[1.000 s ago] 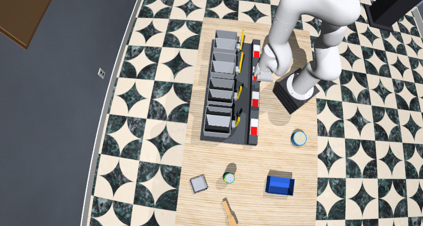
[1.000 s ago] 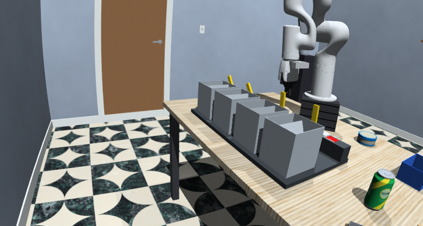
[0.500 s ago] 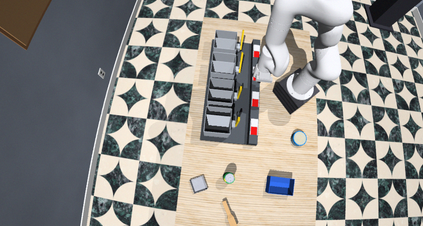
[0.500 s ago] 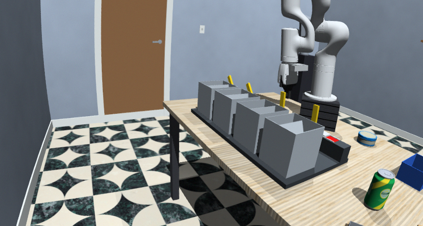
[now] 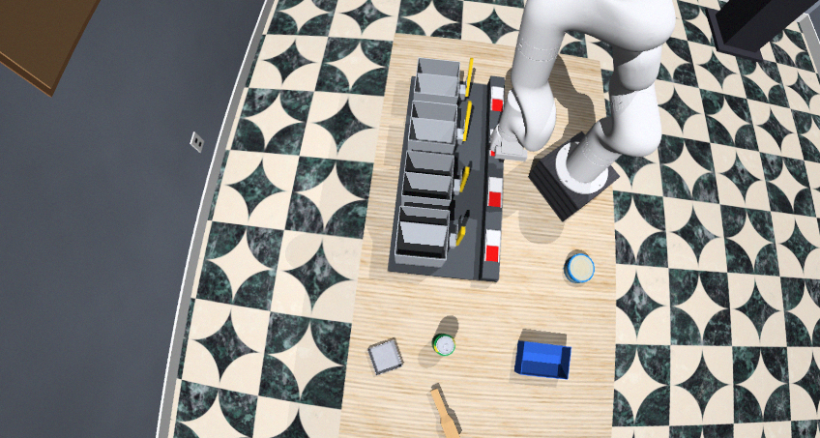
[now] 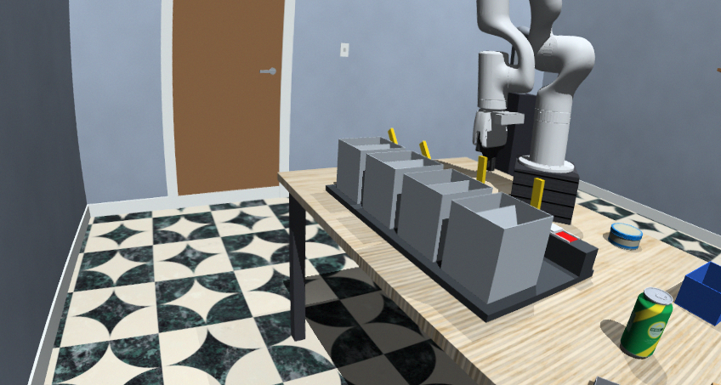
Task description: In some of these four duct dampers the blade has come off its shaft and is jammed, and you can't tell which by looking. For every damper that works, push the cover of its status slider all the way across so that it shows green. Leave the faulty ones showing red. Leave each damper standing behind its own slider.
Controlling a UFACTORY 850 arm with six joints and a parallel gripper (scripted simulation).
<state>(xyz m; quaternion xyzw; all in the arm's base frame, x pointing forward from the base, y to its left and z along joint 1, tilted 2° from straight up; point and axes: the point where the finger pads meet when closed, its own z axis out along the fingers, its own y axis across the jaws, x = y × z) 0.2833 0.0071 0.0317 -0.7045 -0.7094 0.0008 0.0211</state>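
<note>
Four grey duct dampers [image 5: 430, 158] stand in a row on a dark base, each with a yellow lever [image 5: 467, 117] on the side facing the slider rail [image 5: 493, 175]. The far slider [image 5: 497, 100], the third [image 5: 494, 192] and the near one [image 5: 491, 247] show red and white. The arm's wrist hides the second slider. My gripper [image 6: 489, 154] is shut and empty. It points down over the rail, by the second slider, with its fingertips just above it. In the side view the nearest damper [image 6: 498, 245] stands in front of a red slider [image 6: 566, 237].
The robot's base [image 5: 572, 175] stands right of the rail. A blue round tin [image 5: 578, 267], a green can [image 5: 443, 344], a blue box [image 5: 542, 359], a grey square block [image 5: 385, 355] and a wooden piece [image 5: 446, 414] lie on the near half of the table.
</note>
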